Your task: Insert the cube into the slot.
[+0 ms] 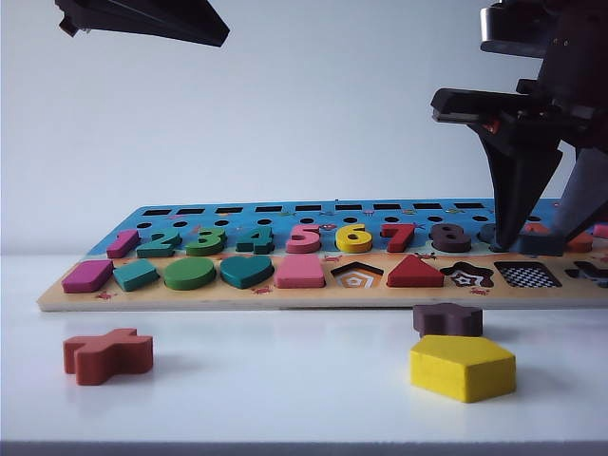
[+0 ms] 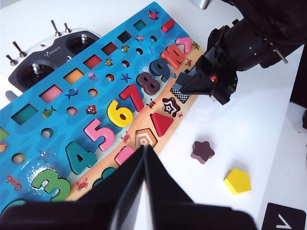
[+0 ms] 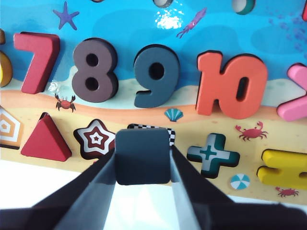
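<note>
- White table point(image 1: 285, 389), plain pale wall behind. Nearest the front edge: a yellow pentagon piece point(image 1: 463, 367), and toward the left a red-brown cross piece point(image 1: 107, 354).
- Just behind the pentagon, a dark brown star piece point(image 1: 447, 319), close to the puzzle board's front edge.
- The puzzle board point(image 1: 228, 296) lies flat across the table, long side running left to right. Front row holds coloured shapes; behind it the numbers; farthest back a row of small rectangular holes.
- The slot point(image 1: 528, 275), checkerboard base, sits in the front row toward the board's right end, between the star cut-out point(image 1: 466, 275) and a cross cut-out point(image 3: 213, 154).
- Right gripper point(image 3: 143, 158) is clenched on the cube point(image 3: 143, 155), one finger on each opposite side. The cube hangs at the slot's near edge, covering most of it; a strip of checkerboard shows past its far edge. Flat face toward the wrist camera, sides roughly square with the board's rows. No long axis: it is square.
- Whether the cube touches the board, I cannot tell.
- Exterior view: cube barely made out; the dark fingers point down onto the board near the slot.
- Left wrist view alone shows a grey remote control point(image 2: 45, 60) beyond the board's far edge.
- Left gripper point(image 2: 144, 167) hangs high above the board's left part, fingers closed together, holding nothing.
</note>
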